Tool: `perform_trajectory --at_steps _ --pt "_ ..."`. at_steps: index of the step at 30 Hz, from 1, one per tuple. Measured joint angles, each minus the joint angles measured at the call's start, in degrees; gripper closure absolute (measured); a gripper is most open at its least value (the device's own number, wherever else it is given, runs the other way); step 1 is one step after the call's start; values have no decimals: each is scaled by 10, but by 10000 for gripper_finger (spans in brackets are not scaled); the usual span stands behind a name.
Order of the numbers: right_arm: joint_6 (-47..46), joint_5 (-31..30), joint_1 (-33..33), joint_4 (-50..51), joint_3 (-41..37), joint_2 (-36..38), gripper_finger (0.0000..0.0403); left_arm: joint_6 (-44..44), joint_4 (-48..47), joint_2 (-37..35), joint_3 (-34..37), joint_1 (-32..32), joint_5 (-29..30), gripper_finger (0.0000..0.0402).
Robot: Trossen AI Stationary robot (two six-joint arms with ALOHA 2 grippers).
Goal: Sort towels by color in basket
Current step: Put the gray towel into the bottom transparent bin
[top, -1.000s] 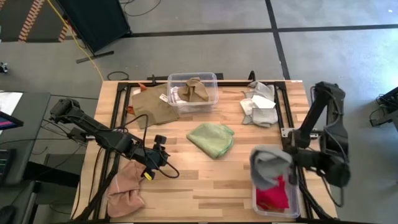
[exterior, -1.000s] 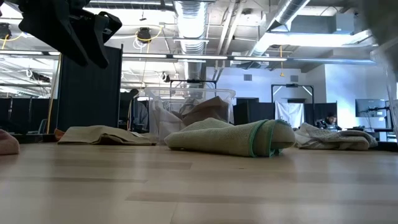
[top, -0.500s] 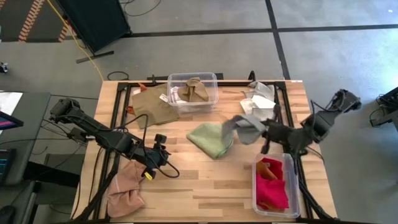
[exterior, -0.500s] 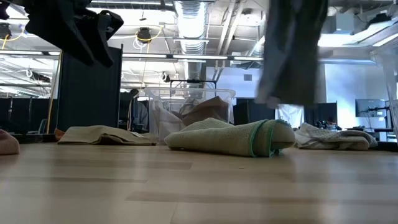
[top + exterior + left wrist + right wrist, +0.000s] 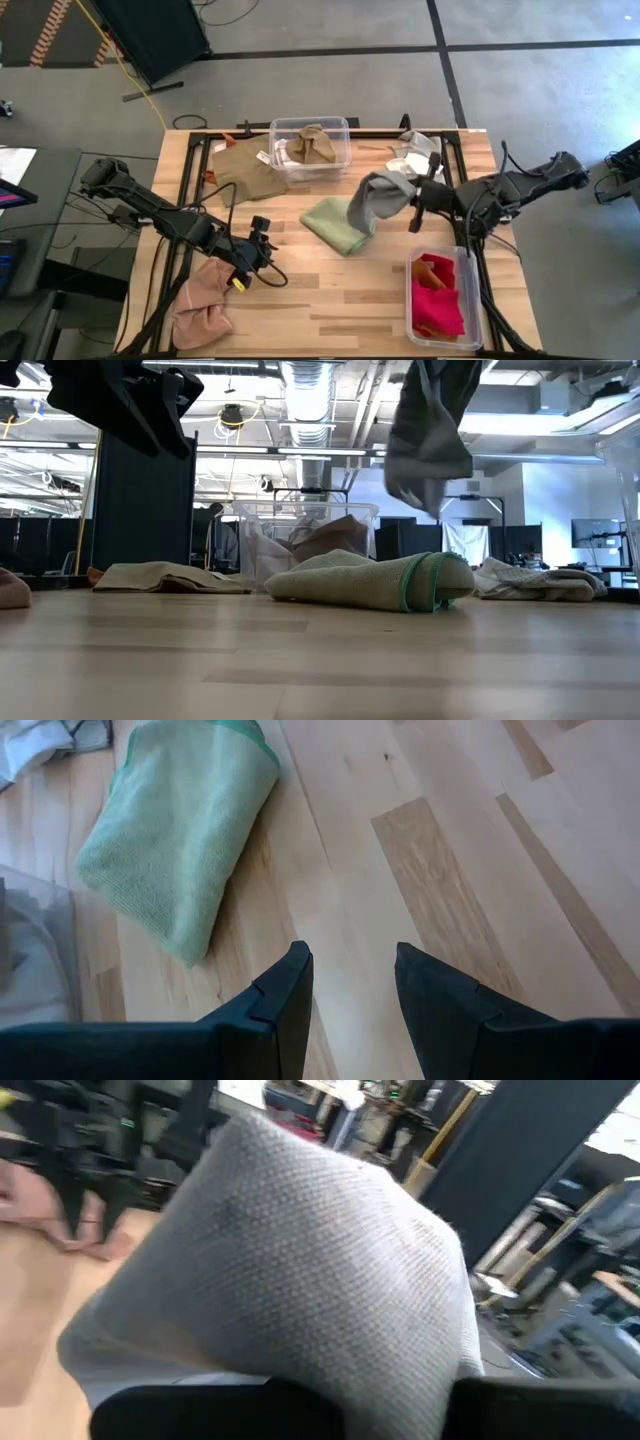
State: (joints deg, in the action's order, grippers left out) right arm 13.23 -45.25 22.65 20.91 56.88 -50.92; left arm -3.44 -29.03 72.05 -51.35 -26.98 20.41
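Right gripper (image 5: 413, 200) clamped on hanging grey towel (image 5: 378, 196).

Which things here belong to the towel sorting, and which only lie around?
Job:
grey towel in right gripper
green towel
tan towel
pink towel
white towels
red towels
far bin
near bin

Not part:
yellow cable
black panel
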Motion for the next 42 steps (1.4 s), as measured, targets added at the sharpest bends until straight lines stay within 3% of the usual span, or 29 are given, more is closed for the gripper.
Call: perform_trajectory --at_steps 14,19,24,28,33,42 --pt "-222 -17 247 247 114 4 367 0 1 2 0 0 0 262" --pt "-332 -80 339 339 143 5 367 9 1 2 0 0 -1 262" --pt "-364 -158 392 365 138 3 367 11 -4 2 0 0 -1 262" --pt "-366 -198 385 360 122 0 367 11 -6 2 1 1 -1 262" --pt "-336 -203 322 310 86 -23 367 11 0 2 22 1 0 262" --pt "-132 -48 174 89 46 -65 367 7 58 2 76 20 0 262"
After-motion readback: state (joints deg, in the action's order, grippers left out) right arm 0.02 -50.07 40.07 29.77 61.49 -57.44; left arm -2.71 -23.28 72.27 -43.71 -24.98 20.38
